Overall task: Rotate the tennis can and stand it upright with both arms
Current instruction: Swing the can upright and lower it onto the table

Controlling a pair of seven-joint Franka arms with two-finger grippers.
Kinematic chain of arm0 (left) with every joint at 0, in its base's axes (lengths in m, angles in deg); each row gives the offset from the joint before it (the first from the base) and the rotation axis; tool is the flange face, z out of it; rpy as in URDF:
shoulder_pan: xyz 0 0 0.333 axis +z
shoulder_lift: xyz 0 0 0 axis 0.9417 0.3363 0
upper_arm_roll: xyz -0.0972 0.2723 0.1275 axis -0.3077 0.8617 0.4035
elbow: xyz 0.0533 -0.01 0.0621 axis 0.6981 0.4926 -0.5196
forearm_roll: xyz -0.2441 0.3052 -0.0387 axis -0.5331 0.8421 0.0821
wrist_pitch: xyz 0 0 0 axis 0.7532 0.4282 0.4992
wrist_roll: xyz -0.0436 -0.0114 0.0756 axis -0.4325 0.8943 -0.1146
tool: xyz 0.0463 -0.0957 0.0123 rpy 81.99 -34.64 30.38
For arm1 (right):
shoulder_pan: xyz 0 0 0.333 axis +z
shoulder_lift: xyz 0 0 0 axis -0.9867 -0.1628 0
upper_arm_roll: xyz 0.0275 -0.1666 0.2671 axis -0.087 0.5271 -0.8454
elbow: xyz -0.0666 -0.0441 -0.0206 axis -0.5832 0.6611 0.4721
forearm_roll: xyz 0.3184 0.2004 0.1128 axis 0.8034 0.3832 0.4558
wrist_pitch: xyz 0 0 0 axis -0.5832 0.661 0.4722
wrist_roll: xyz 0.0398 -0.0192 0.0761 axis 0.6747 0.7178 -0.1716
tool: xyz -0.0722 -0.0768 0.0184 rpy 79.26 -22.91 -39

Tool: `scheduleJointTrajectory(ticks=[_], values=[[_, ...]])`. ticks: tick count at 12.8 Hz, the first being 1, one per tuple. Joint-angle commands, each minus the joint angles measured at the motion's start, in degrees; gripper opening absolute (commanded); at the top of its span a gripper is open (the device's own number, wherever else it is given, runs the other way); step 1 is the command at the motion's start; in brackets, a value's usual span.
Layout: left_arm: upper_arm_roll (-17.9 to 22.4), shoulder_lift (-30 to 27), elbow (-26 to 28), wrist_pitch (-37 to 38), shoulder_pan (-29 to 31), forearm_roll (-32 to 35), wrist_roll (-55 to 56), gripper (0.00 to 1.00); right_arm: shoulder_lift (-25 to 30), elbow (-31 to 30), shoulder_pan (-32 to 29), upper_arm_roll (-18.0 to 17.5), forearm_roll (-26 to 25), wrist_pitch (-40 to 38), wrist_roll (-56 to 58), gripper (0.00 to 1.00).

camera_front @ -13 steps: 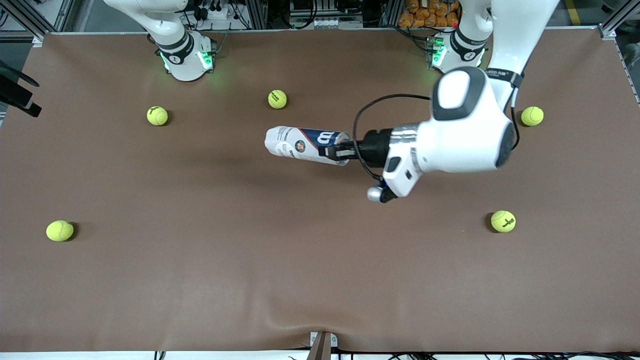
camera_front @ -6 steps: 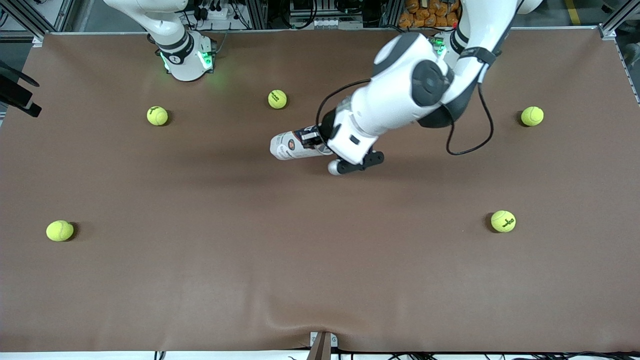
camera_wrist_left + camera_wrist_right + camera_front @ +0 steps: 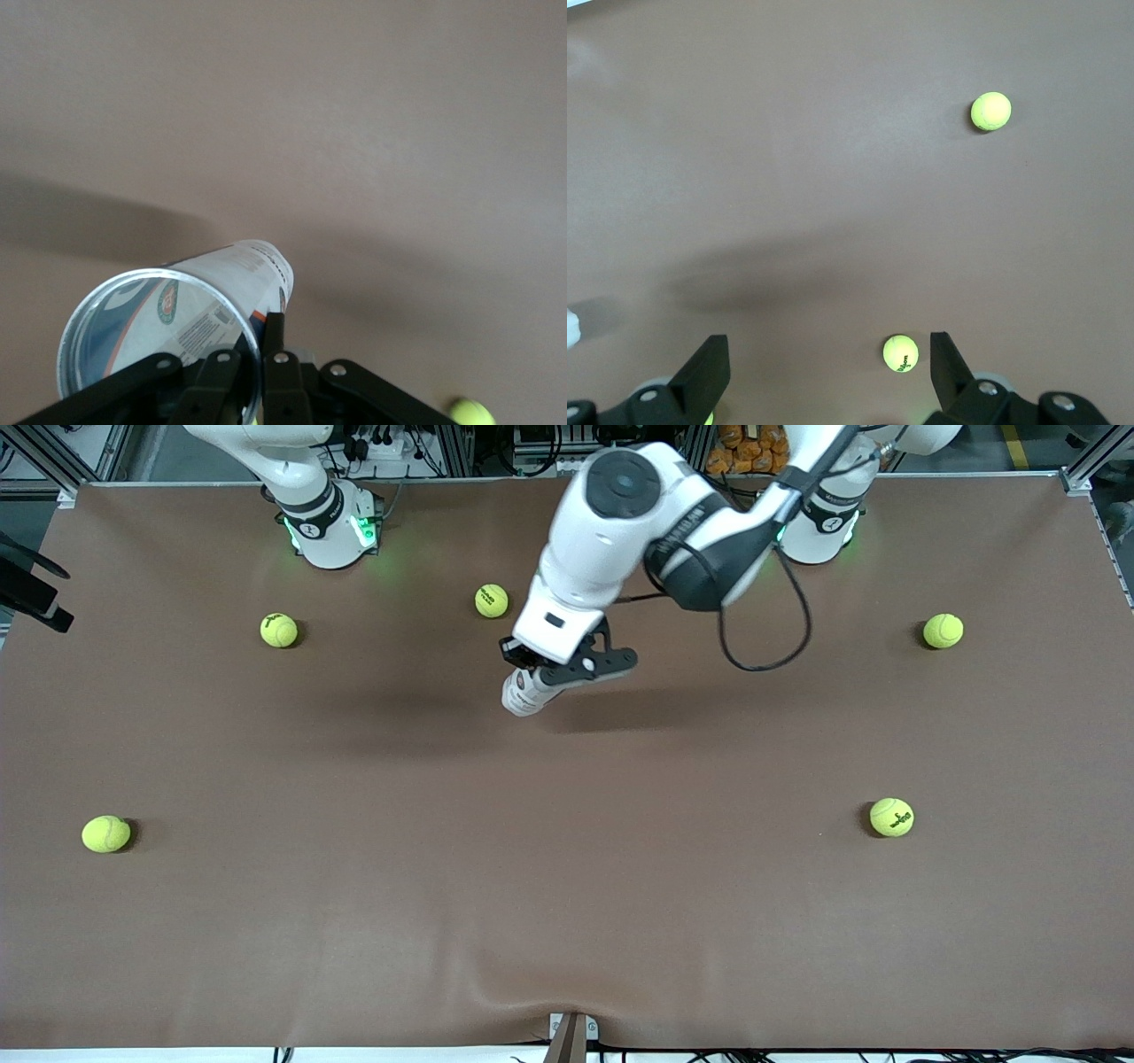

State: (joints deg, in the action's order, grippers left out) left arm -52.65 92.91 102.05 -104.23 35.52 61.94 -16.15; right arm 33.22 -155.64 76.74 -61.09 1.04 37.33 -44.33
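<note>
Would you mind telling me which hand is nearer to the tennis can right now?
The left. The left hand is shut on the tennis can at its open rim, over mid-table. The right hand is open, up by its own base, well away from the can.

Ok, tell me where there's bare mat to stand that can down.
The left gripper holds the tennis can over mid-table. The widest bare mat is the stretch between the ball at the right arm's end and the ball at the left arm's end. Nearer the bases, three balls crowd it.

No legible text; tennis can (image 3: pixel 177 310) print unreadable.
</note>
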Motion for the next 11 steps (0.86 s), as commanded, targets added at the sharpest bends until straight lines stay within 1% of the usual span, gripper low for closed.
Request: scheduleJointTrajectory(ticks=[1,3,6,10,11], values=[[0.7,1.9,-0.4,-0.3,-3.1,7.6,2.3,0.06,0.0,0.1,0.3,0.1,0.4,0.1,-0.3,1.0],[0.7,3.5,0.0,0.6,-4.7,13.8,3.5,0.05,0.0,0.2,0.3,0.1,0.4,0.1,-0.3,1.0],[0.7,6.3,0.1,0.8,-6.3,18.4,4.8,0.05,0.0,0.2,0.3,0.1,0.4,0.1,-0.3,1.0],[0.6,8.5,0.2,0.9,-6.6,18.7,4.6,0.1,0.0,0.2,0.3,0.1,0.4,0.1,-0.3,1.0],[0.5,9.0,0.2,0.9,-6.5,18.7,4.4,0.15,0.0,0.2,0.3,0.1,0.4,0.1,-0.3,1.0]])
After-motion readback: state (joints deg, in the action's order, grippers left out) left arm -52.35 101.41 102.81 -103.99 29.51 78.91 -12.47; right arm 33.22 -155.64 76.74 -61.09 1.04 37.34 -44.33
